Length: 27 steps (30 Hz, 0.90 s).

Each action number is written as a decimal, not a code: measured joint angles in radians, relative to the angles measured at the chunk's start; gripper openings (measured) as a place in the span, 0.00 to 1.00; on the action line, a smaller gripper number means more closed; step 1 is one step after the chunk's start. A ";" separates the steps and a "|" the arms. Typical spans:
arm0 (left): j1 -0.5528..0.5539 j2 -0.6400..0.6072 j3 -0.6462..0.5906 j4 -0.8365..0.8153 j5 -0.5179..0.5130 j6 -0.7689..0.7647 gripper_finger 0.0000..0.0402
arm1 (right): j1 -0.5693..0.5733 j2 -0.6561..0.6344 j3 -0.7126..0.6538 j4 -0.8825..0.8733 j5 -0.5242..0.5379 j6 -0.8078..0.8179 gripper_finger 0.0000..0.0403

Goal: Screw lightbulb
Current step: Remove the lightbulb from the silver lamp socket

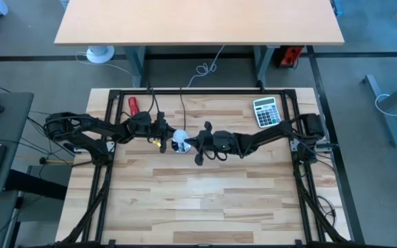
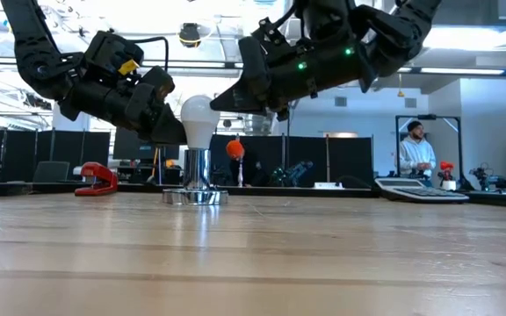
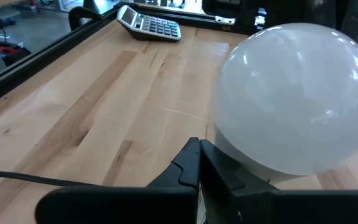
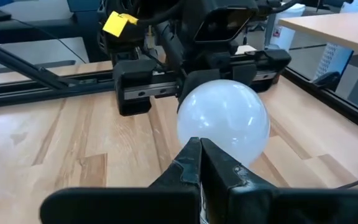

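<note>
Round white lightbulb [image 2: 199,118], upright

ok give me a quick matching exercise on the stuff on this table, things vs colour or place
Things:
1. bulb
2. stapler
3. calculator
4. socket

Descriptions:
a. shiny metal, flat on the wood
b. red, at the far left
c. white, standing upright
d. grey with keys, at the far right

Pairs: 1-c, 2-b, 3-d, 4-a
</note>
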<state>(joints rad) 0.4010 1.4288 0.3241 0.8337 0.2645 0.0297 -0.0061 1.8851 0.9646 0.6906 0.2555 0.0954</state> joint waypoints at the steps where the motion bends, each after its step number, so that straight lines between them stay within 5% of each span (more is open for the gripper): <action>1: -0.004 0.000 0.000 0.000 -0.003 -0.002 0.00 | -0.008 0.000 0.000 -0.004 -0.003 0.000 0.02; 27: -0.100 -0.080 -0.002 -0.142 -0.055 -0.065 0.00 | -0.047 -0.003 0.002 -0.076 -0.044 -0.047 0.02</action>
<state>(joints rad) 0.3014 1.3485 0.3222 0.6919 0.2093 -0.0358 -0.0531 1.8820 0.9665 0.6144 0.2116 0.0487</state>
